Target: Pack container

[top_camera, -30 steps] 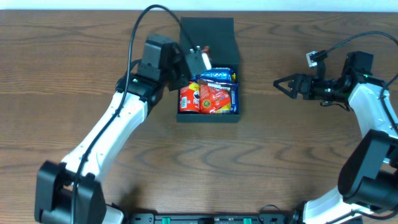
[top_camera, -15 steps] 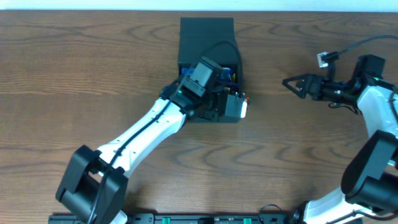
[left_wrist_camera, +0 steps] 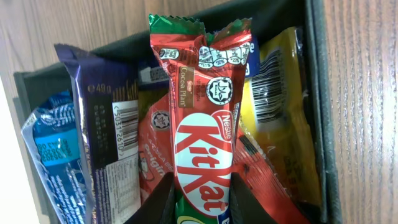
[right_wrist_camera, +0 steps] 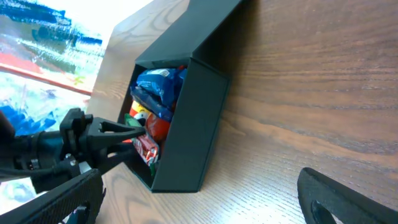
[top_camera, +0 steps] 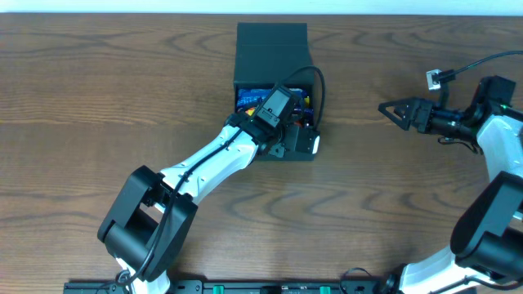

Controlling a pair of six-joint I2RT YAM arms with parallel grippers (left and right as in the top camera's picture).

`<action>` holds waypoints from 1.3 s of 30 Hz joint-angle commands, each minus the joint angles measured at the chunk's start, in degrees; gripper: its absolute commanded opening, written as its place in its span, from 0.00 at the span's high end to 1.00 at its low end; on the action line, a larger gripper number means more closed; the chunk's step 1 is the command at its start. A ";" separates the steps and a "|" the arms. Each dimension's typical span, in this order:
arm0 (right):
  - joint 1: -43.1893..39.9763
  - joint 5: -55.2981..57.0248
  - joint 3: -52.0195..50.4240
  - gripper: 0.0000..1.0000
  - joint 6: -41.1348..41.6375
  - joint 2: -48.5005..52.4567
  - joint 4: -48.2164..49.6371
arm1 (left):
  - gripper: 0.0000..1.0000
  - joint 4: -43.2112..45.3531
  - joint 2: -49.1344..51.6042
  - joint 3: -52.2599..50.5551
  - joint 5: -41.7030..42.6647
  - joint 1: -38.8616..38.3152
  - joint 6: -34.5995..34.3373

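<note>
The left arm (top_camera: 204,163) and right arm (top_camera: 500,139) have smooth white shells and chunky black joints. A thin black cable (top_camera: 322,94) loops behind the black left gripper (left_wrist_camera: 200,202). A small wrist camera (top_camera: 433,78) sits on a bracket behind the black right gripper (top_camera: 386,107).

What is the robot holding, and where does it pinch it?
The left tool pinches a KitKat by its two long edges, beside the logo, over the box. The right tool holds nothing.

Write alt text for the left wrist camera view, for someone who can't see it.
The left gripper holds a red KitKat bar over the black container, already crowded with snack packets. Wooden table shows beside it.
</note>
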 commanded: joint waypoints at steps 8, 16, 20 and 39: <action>-0.26 -1.75 0.94 0.01 -1.03 -1.40 -0.37 | 0.37 5.18 -2.10 2.80 -10.91 0.20 -12.98; -0.26 -1.75 0.94 0.01 0.33 -1.40 0.90 | 0.21 3.52 -8.39 7.87 -6.47 0.31 -20.65; -0.20 -1.77 0.94 0.01 1.60 -1.40 1.86 | 0.22 1.75 -8.96 7.87 -8.55 0.37 -20.65; 15.26 21.99 0.94 0.99 33.68 -1.38 16.24 | 0.94 -6.32 -8.52 7.85 -2.10 21.53 -67.41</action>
